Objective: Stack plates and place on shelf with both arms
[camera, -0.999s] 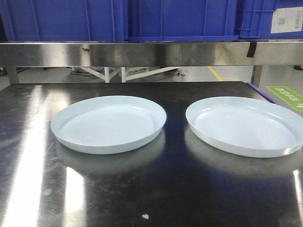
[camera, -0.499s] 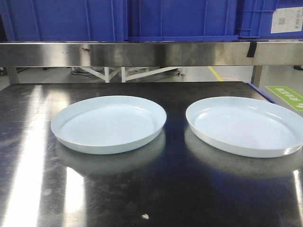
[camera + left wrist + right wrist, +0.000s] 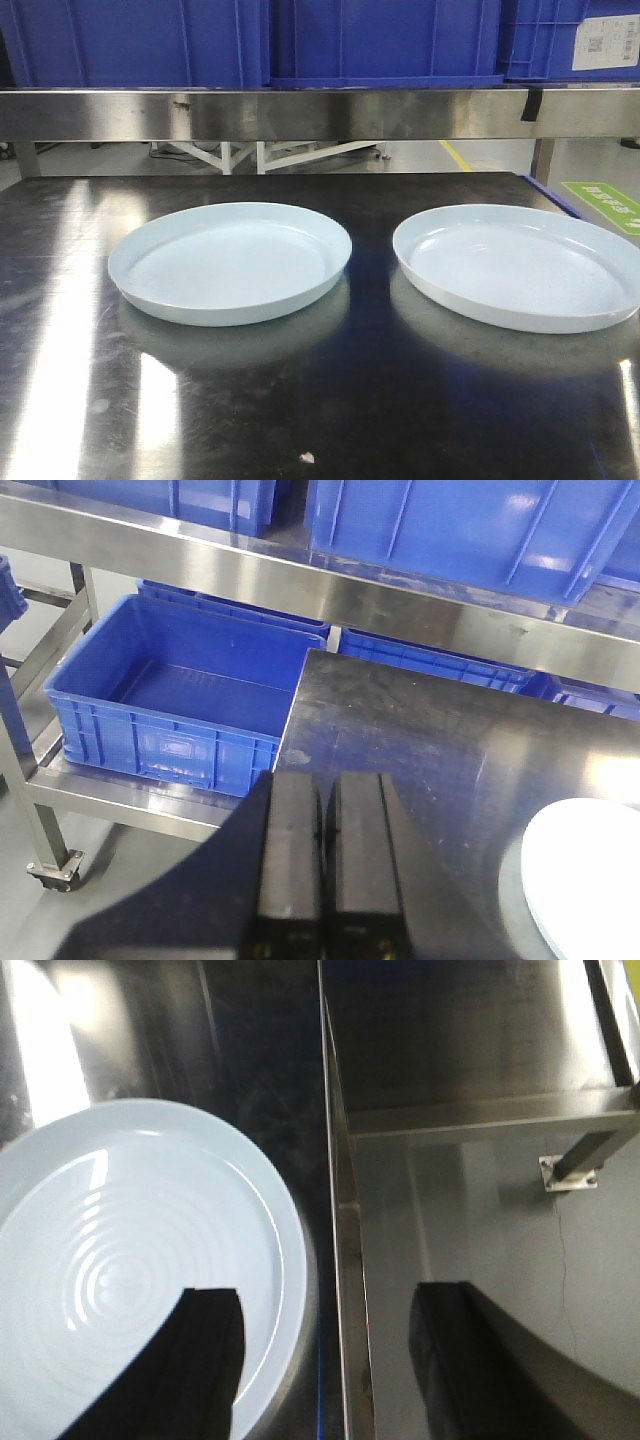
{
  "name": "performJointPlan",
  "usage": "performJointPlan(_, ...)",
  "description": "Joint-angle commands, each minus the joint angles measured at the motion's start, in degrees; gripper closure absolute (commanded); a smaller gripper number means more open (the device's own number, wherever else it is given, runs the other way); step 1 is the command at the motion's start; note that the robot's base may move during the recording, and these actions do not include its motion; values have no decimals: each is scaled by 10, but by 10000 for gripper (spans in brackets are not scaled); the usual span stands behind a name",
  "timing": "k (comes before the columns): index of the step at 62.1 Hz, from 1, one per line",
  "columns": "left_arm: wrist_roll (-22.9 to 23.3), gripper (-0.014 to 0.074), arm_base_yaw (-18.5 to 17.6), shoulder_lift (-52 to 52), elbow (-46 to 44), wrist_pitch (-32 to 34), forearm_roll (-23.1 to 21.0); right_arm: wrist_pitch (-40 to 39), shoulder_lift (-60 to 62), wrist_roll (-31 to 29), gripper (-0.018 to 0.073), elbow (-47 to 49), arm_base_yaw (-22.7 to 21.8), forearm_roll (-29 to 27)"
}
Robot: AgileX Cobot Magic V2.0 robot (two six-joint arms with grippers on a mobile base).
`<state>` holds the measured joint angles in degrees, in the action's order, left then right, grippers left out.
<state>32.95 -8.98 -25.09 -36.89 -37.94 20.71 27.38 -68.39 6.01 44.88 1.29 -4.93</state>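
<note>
**Two plates side by side on the table, both pincers empty**

The shelf (image 3: pixel 320 115) fills the twelve o'clock part of the front view. Its long steel rail runs from edge to edge, and big blue crates (image 3: pixel 380 40) stand in a row on top. In the left wrist view an open crate (image 3: pixel 180 695) sits on a lower tier, at ten o'clock from the pincer.

In front of the shelf lies the dark, shiny table (image 3: pixel 350 400). The two plates rest flat on it, unstacked and apart. The left plate (image 3: pixel 230 262) is at nine o'clock from the table's middle and the right plate (image 3: pixel 515 265) at three o'clock, close to the table's edge.

The left pincer (image 3: pixel 322 780) hangs over the table's near left corner. Its two black fingers are pressed together with nothing between them, and a slice of a plate (image 3: pixel 590 880) shows at four o'clock from it.

The right pincer (image 3: pixel 325 1300) is spread wide and grips nothing. One finger (image 3: pixel 205 1360) is above the rim of a plate (image 3: pixel 130 1260) at nine o'clock, and the other is out past the table's edge, above the grey floor (image 3: pixel 480 1220).

A small white speck (image 3: pixel 305 458) lies on the table at six o'clock.
</note>
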Motion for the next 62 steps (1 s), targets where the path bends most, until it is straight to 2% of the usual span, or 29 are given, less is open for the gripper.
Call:
performJointPlan(1, 6, 506, 1, -3, -16, 45, 6, -45, -14, -3, 94, 21, -1, -2)
performJointPlan(27, 6, 506, 1, -3, -16, 45, 6, -62, -187, -3, 94, 76, -1, -2)
performJointPlan(62, 6, 506, 1, -3, -16, 45, 6, -45, -251, -3, 94, 116, -1, -2)
